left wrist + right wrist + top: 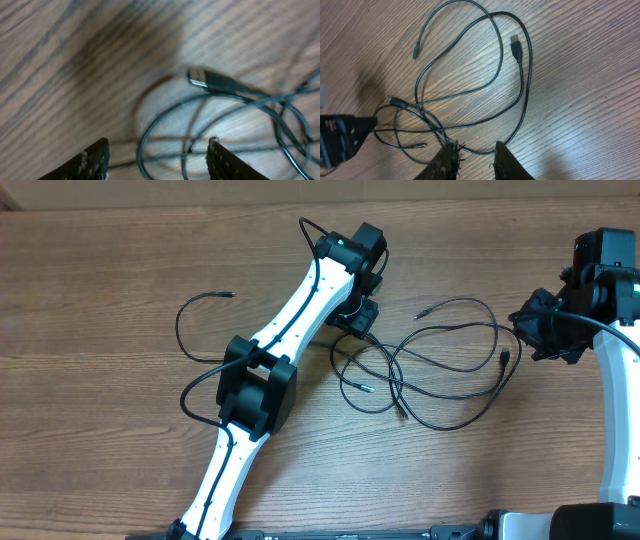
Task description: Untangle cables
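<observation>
Right wrist view: cables lie looped, crossing ahead of the nearly closed right claw; left claw spread; untangling looks barely begun.

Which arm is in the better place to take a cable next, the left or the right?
Left, probably. The left gripper sits low over the cables, open, with looped strands between its jaws. The right gripper stands at the tangle's edge, higher up.

Cables partly hidden beneath the left arm.
</observation>
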`<state>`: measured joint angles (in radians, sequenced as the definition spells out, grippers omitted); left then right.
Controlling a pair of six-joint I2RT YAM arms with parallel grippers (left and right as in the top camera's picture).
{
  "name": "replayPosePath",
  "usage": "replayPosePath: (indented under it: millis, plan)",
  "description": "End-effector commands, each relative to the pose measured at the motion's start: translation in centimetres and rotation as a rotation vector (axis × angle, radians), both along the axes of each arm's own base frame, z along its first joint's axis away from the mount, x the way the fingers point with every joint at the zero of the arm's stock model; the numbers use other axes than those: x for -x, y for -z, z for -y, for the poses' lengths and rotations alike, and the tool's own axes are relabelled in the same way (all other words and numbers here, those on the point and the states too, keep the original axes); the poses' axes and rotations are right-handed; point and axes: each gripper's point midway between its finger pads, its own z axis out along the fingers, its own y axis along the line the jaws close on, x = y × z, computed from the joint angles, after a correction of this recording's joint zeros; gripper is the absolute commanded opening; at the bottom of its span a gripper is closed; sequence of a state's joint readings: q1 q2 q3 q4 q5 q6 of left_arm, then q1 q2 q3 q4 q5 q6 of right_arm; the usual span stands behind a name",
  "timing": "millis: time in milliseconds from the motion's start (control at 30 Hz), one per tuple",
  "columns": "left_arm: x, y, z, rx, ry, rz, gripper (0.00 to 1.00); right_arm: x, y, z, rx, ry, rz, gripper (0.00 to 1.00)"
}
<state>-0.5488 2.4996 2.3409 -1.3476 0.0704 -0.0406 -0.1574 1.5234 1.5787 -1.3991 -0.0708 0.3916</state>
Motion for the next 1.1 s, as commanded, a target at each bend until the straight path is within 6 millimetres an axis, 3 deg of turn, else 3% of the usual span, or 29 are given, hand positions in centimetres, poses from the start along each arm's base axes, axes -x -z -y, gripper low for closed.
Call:
replayPosePath:
  millis: [0,367,467,567,667,733,833,933,1067]
  plan:
    - [-0.2,2.3,-0.1,-0.007,0.020,-0.022,0.59,-0.3,-1.0,0.3,0.018,-0.002,0.033,0.23]
    - [-0.1,6.3,-0.4,-0.049,-0.033,-0.068,0.44,-0.3,-1.0,0.4,0.033,-0.025,0.033,0.27]
    - [0.3,7.3,-1.0,-0.087,-0.067,-0.088,0.34,-0.3,-1.0,0.4,0.033,-0.026,0.033,0.27]
    - [0.7,8.0,-1.3,-0.103,-0.077,-0.111,0.05,-0.3,-1.0,0.4,0.037,-0.040,0.033,0.28]
    - [0.5,7.3,-1.3,-0.098,-0.079,-0.100,0.04,-0.2,-1.0,0.4,0.036,-0.040,0.030,0.28]
    - [-0.1,5.6,-1.4,-0.079,-0.106,-0.076,0.04,-0.1,-1.0,0.4,0.036,-0.040,0.026,0.29]
    - [-2.0,-1.0,-1.0,0.007,-0.140,0.044,0.04,-0.1,-0.9,0.3,0.035,-0.042,0.025,0.35]
    - [-2.9,-8.8,-0.8,0.102,-0.145,0.192,0.04,0.0,-0.9,0.3,0.036,-0.045,0.023,0.37]
    - [-2.4,-20.0,-1.0,0.247,-0.145,0.409,0.04,-0.1,-0.9,0.1,0.028,-0.050,0.025,0.38]
